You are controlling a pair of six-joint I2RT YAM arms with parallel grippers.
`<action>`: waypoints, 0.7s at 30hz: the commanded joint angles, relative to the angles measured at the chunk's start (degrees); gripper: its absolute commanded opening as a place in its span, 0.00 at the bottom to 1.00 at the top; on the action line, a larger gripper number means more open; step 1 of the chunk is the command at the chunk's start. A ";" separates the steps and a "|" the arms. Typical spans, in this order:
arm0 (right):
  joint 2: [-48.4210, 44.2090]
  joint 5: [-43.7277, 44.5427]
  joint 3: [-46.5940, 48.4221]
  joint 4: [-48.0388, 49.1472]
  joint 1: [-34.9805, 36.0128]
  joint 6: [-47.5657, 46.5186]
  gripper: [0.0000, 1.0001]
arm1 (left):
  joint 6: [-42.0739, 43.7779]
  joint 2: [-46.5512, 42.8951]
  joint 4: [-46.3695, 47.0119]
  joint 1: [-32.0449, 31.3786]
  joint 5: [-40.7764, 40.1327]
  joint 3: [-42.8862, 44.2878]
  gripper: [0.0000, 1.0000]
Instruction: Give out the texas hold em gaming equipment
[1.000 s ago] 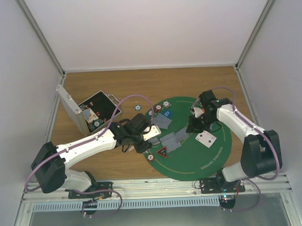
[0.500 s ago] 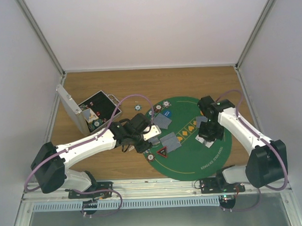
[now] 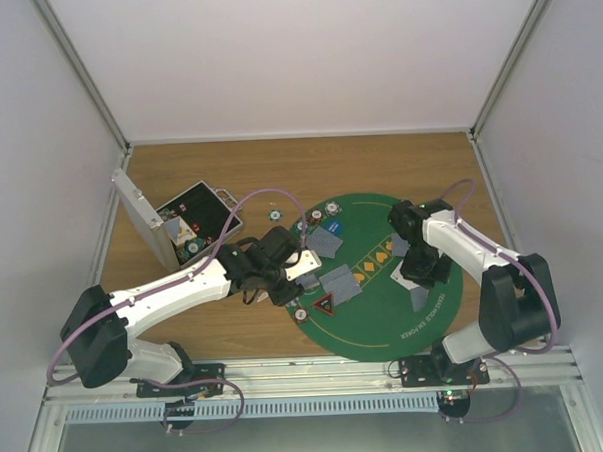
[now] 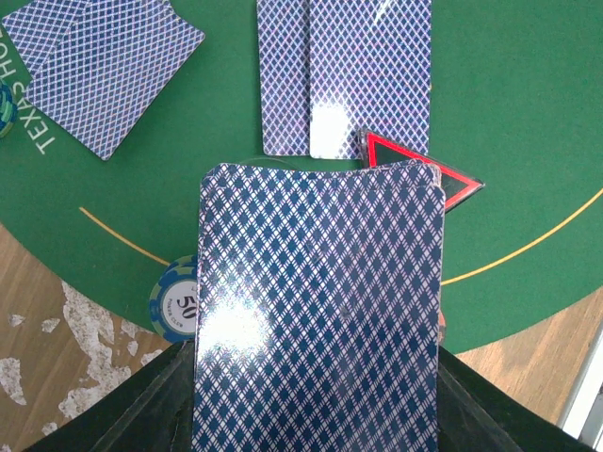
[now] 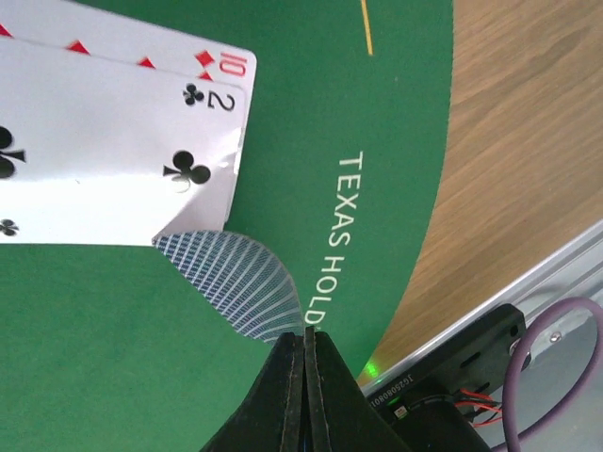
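My left gripper (image 4: 316, 386) (image 3: 295, 271) is shut on a deck of blue-backed playing cards (image 4: 320, 311), held over the near left part of the mat. Beyond it, two face-down cards (image 4: 344, 75) lie side by side, with another pair (image 4: 99, 71) to the left. A red-triangle token (image 4: 429, 174) and a blue-edged 50 chip (image 4: 174, 301) sit beside the deck. My right gripper (image 5: 306, 334) (image 3: 418, 279) is shut on a card (image 5: 236, 278) that bends upward, blue back showing. That card runs to the face-up 2 of clubs (image 5: 122, 160), which overlaps a 10 of diamonds (image 5: 226, 64).
The round green felt mat (image 3: 381, 328) fills the centre right. The open silver case (image 3: 151, 228) stands at the back left. A loose chip (image 3: 275, 215) lies on the wood, and orange markers (image 3: 375, 261) lie on the mat. The mat's edge and the metal rail (image 5: 546, 273) are close to my right gripper.
My right arm swung from the mat's middle to the right and a little nearer, came down on the face-up cards and now pinches one. The left arm with the deck has not moved.
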 commanded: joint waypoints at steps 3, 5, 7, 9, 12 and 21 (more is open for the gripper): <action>-0.02 5.49 3.68 -0.08 0.44 2.88 0.01 | 0.64 -1.09 2.12 -0.28 -0.28 -0.40 0.58; 0.81 5.68 3.13 -0.14 0.39 2.91 0.01 | 0.62 -1.25 2.16 -0.28 -0.28 -0.51 0.58; 1.75 5.58 2.34 -0.14 0.43 3.19 0.01 | 0.58 -1.22 2.19 -0.28 -0.34 -0.57 0.58; 2.19 5.63 2.11 -0.08 0.40 3.55 0.01 | 0.52 -1.31 2.23 -0.28 -0.44 -0.63 0.58; 2.96 4.63 2.99 0.03 0.52 2.64 0.00 | 0.53 -1.52 2.44 -0.28 -0.21 -0.90 0.58; 4.22 -7.58 5.26 0.01 1.27 -3.86 0.01 | 0.45 -1.44 2.69 -0.28 -0.10 -1.01 0.58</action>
